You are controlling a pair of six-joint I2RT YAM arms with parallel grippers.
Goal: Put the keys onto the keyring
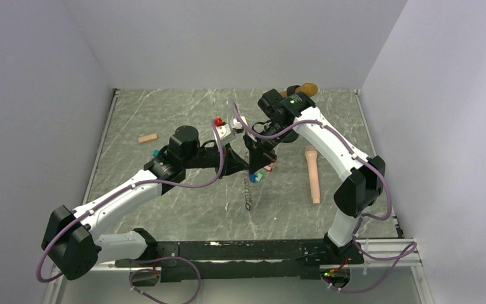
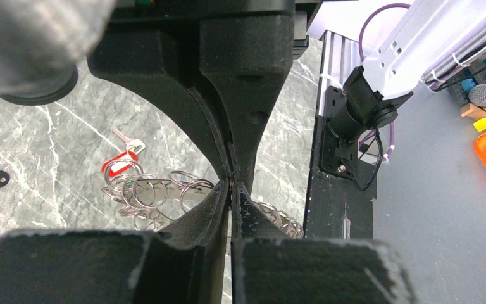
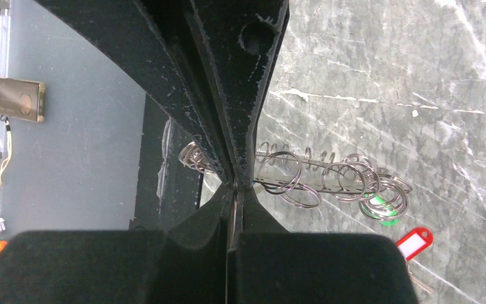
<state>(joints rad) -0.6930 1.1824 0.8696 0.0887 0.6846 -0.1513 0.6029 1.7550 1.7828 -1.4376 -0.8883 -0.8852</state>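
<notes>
Jaws of left gripper [image 2: 231, 185] and right gripper [image 3: 235, 185] were clamped tight onto the long grey-brown metal chain keyring [image 3: 348, 183]; small red-tagged metal key [image 2: 119, 166] lay near it.

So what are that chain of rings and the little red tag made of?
The keyring looks like metal: thin grey wire rings, shiny, catching bright glints. The red tag is probably plastic: smooth, glossy and evenly coloured, with a white window that may be paper.
</notes>
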